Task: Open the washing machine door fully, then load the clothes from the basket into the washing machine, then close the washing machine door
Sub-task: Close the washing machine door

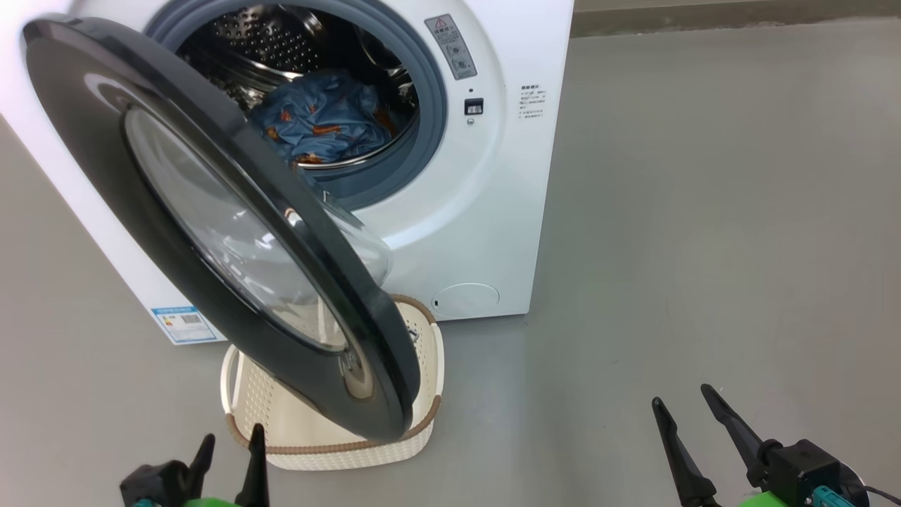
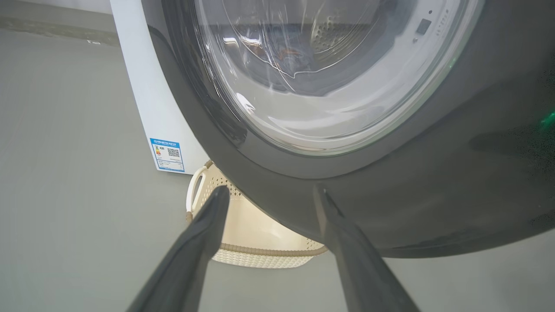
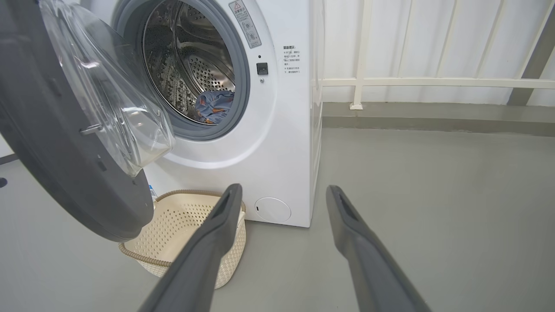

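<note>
Left end effector [image 1: 232, 438]: fingers apart, nothing held, low, just in front of basket [image 1: 338, 448]. In the left wrist view its tips sit close under the black rim of the washing machine door [image 2: 433, 173]; contact unclear. Right end effector [image 1: 681, 396]: fingers apart, empty, over bare floor [image 1: 704, 211], well right of the machine. Door part-open at an angle, lower edge over basket. Basket on floor against washing machine [image 1: 464, 211] front. Clothes [image 1: 320, 116] bunched inside drum, blue with orange print.
</note>
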`<state>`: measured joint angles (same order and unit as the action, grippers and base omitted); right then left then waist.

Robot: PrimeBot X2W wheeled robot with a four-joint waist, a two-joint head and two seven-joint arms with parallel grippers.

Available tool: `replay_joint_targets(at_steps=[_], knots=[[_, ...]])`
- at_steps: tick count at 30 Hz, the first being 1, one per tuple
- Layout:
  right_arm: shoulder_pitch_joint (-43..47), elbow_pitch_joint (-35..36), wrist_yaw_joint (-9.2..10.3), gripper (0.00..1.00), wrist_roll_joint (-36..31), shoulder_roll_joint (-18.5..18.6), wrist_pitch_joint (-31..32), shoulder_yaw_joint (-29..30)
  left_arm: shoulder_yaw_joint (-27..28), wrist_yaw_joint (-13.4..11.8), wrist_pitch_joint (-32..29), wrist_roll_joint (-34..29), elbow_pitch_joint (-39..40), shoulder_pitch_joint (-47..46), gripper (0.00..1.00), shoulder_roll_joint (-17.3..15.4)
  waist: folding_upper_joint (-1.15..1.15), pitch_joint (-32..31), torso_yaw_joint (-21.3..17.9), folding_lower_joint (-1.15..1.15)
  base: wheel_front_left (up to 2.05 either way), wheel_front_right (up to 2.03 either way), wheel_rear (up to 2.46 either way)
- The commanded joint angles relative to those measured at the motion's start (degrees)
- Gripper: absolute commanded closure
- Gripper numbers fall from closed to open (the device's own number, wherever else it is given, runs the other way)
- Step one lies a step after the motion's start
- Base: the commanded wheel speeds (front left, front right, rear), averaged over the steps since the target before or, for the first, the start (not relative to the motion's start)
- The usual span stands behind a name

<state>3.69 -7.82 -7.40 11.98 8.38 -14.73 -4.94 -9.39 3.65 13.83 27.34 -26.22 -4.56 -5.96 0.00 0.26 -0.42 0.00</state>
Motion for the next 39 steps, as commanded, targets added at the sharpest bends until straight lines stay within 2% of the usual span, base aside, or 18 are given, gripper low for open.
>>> replay_joint_targets(at_steps=[1,13,25,26,27,28,29,39], knots=[[-0.5,1.3,-0.09,0.0,-0.7,0.4,-0.3,-1.0,1.7,-0.5,0.9,-1.3,0.5,-1.1,0.0,-0.6,0.0,-0.1,0.0,0.0,0.0,0.0,0.0],[0.7,0.7,-0.09,0.0,-2.0,0.0,-0.3,1.3,9.3,1.5,1.2,-9.2,8.5,6.4,0.0,2.9,0.0,-1.1,-0.3,0.0,0.0,0.0,0.0],[1.4,-0.7,-0.09,0.0,-3.0,0.0,-0.3,1.9,10.4,2.3,1.2,-8.5,9.9,7.9,0.0,3.1,0.0,-2.2,-0.5,0.0,0.0,0.0,0.0],[1.3,-0.7,-0.09,0.12,-3.0,0.0,-0.3,2.0,10.5,2.3,1.2,-8.5,10.0,7.9,0.0,3.1,0.0,-2.2,-0.6,0.0,0.0,0.0,0.0],[1.3,-0.8,-0.09,0.57,-3.1,0.0,-0.3,2.1,10.6,2.3,1.2,-8.5,10.0,7.9,0.0,3.1,0.0,-2.2,-0.6,0.0,0.0,0.0,0.0],[1.2,-0.7,-0.09,0.85,-3.2,0.0,-0.3,2.2,10.6,2.3,1.2,-8.5,10.1,7.9,0.0,3.1,0.0,-2.2,-0.7,0.0,0.0,0.0,0.0],[1.2,-0.6,-0.09,1.0,-3.3,0.0,-0.3,2.3,10.7,2.3,1.2,-8.5,10.2,7.9,0.0,3.1,0.0,-2.2,-0.7,0.0,0.0,0.0,0.0],[-1.7,1.3,-0.09,1.0,-2.9,0.0,-0.3,2.6,10.7,1.9,1.2,-8.1,11.0,8.0,0.0,3.1,0.0,-1.6,-1.0,0.0,0.0,0.0,0.0]])
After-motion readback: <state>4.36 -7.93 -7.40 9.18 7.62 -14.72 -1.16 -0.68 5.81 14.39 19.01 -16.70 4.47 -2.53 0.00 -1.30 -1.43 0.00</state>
